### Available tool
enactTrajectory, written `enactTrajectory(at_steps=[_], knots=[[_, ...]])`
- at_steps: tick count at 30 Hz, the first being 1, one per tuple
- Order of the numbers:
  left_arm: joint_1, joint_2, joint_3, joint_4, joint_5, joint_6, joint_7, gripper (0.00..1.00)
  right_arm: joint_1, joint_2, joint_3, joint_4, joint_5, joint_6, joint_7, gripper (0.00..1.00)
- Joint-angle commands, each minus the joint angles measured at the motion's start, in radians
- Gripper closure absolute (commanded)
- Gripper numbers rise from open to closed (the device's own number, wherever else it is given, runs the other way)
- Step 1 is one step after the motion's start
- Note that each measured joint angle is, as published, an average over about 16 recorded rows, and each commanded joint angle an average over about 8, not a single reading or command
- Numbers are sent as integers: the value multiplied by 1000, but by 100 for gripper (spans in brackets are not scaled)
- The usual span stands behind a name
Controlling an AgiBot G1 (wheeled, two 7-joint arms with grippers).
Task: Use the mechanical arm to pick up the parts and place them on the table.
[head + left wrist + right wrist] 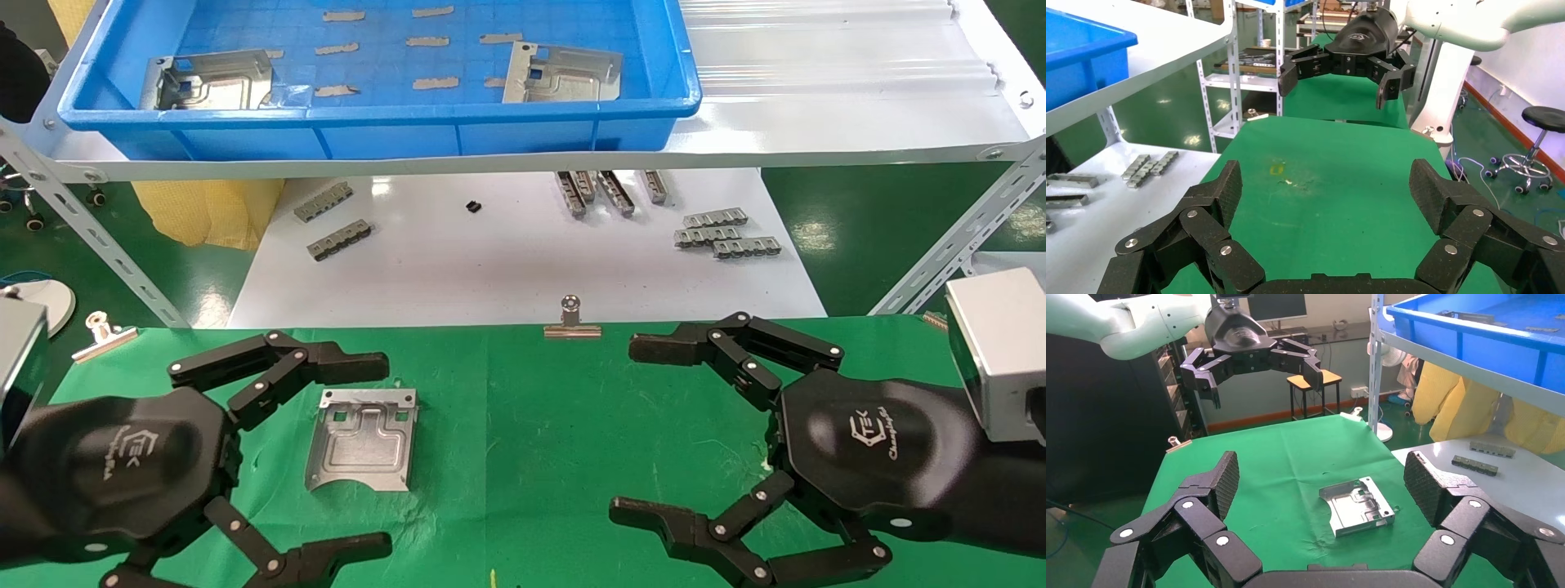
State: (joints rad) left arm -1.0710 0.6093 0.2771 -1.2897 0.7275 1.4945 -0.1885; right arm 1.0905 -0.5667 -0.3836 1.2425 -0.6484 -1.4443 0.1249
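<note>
1. Head view: one part [362, 439] lies flat on the green table [539, 425] in the lower left of the frame, just beside the left gripper [359, 457], whose fingers are spread wide and hold nothing. The plate sits between the upper and lower fingers, its curved notch toward the bottom edge and its longer side running up and down the frame. The right gripper [637, 433], lower right, is also splayed wide and empty, well apart from that plate. Two more parts [211, 80] [561, 75] rest in the blue tray [392, 122] at the top, one at its left end, one right of centre. The left arm is my pick for the left-hand one, the right arm for the other.

2. Left wrist view: the left gripper's fingers [1223, 195] fill the lower frame, wide apart over bare green cloth. No plate shows here. The right gripper [1333, 79] hangs at the top centre.

3. Right wrist view: the right gripper's fingers [1220, 484] are wide apart in the lower frame. The plate on the table [1356, 505] lies between them in the picture, but farther off. The left gripper [1254, 370] hangs upper left.
</note>
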Motion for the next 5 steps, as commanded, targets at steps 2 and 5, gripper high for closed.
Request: enactTrajectory(at_steps=[2, 5], knots=[[-2, 1, 1, 3, 2, 0, 1, 0, 0, 0, 0, 0, 0, 0, 0, 0], [-2, 1, 2, 4, 2, 0, 2, 0, 0, 0, 0, 0, 0, 0, 0, 0]])
